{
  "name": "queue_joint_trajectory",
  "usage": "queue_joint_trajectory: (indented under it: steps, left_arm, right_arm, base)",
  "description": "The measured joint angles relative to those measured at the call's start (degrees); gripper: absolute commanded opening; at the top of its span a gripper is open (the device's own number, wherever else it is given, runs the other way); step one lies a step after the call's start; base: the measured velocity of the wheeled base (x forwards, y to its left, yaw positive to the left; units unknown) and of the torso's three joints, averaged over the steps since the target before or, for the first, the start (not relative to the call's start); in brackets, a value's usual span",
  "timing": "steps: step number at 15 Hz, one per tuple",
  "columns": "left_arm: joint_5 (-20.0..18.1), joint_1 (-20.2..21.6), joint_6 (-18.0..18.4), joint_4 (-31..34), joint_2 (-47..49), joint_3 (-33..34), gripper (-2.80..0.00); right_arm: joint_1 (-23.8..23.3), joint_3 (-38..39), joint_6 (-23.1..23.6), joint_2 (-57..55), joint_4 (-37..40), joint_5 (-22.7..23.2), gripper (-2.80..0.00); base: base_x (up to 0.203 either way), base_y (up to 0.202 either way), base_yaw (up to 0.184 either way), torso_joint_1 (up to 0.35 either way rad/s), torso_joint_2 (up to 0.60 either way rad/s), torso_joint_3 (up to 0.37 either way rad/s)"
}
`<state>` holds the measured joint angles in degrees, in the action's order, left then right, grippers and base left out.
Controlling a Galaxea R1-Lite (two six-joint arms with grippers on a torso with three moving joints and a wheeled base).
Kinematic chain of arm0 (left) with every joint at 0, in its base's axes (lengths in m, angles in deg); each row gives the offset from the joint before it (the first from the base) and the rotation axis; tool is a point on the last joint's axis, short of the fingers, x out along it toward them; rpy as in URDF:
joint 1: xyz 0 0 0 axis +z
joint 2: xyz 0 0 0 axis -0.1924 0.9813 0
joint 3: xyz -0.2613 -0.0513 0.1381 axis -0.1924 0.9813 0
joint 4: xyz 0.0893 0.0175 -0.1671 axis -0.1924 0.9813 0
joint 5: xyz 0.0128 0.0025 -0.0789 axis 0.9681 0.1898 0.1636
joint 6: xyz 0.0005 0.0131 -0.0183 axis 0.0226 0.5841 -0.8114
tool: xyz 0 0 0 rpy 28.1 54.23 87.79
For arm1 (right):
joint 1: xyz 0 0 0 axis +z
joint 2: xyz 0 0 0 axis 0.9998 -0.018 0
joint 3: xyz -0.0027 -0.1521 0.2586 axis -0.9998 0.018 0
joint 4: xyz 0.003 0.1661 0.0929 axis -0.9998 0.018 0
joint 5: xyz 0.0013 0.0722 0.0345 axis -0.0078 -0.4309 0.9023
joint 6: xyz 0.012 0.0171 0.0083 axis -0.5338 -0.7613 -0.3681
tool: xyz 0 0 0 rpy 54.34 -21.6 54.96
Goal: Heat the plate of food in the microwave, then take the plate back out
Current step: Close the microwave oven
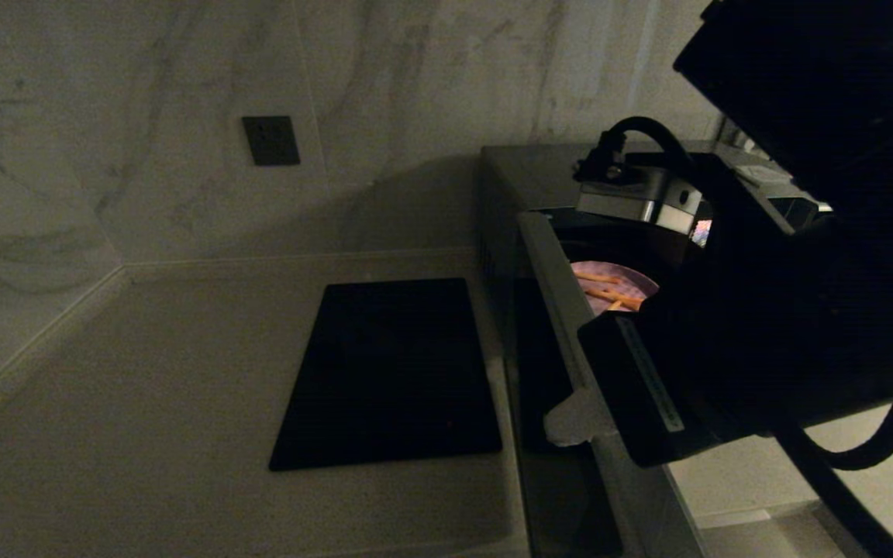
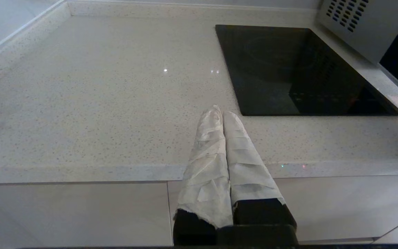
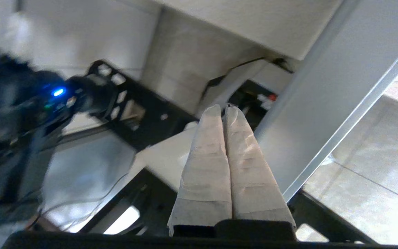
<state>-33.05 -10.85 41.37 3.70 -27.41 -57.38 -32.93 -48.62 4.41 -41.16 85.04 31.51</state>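
Note:
The microwave (image 1: 502, 209) stands at the right of the counter with its door (image 1: 563, 310) swung out toward me. Inside it lies the lavender plate of food (image 1: 613, 288) with orange sticks, half hidden by my right arm. My right gripper (image 1: 570, 422) is shut and holds nothing, its white-taped fingers touching or just off the door's outer edge. In the right wrist view the shut right gripper (image 3: 222, 109) lies along the silver door panel (image 3: 323, 103). My left gripper (image 2: 219, 111) is shut and empty above the counter's front edge, left of the microwave (image 2: 358, 24).
A flat black rectangular panel (image 1: 388, 372) (image 2: 299, 69) is set into the speckled counter (image 2: 98, 97) left of the microwave. A dark wall socket (image 1: 270, 139) sits on the marble back wall. My right arm fills the right side of the head view.

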Motion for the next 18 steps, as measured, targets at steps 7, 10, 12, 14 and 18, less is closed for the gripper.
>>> queue_joint_trajectory:
  steps: [7, 10, 12, 14, 18]
  left_arm:
    - [0.02, 0.0, 0.01, 0.0, 0.0, 0.0, -2.8]
    - [0.02, 0.0, 0.03, 0.0, 0.0, 0.0, -2.8]
    - [0.01, 0.0, 0.02, 0.0, 0.0, 0.0, -2.8]
    - [0.0, 0.0, 0.03, 0.0, 0.0, 0.0, -2.8]
    - [0.02, 0.0, 0.01, -0.01, 0.0, 0.0, -2.8]
  right_arm:
    - [-0.11, 0.1, -6.66, -0.39, 4.23, -14.57, -2.8]
    - [-0.57, 0.1, -9.78, 0.01, 5.32, -18.47, -2.8]
    - [-1.93, 0.22, -11.18, 0.11, 5.38, -20.6, -2.8]
    - [-4.15, 0.46, -11.56, 0.23, 5.93, -22.2, -2.8]
    - [-9.24, 2.86, -11.65, 1.32, 6.47, -22.8, -2.8]
  base:
    - [0.0, 0.0, 0.0, 0.0, 0.0, 0.0]
    - [0.0, 0.0, 0.0, 0.0, 0.0, 0.0]
    - [0.0, 0.0, 0.0, 0.0, 0.0, 0.0]
    - [0.0, 0.0, 0.0, 0.0, 0.0, 0.0]
    - [0.0, 0.0, 0.0, 0.0, 0.0, 0.0]
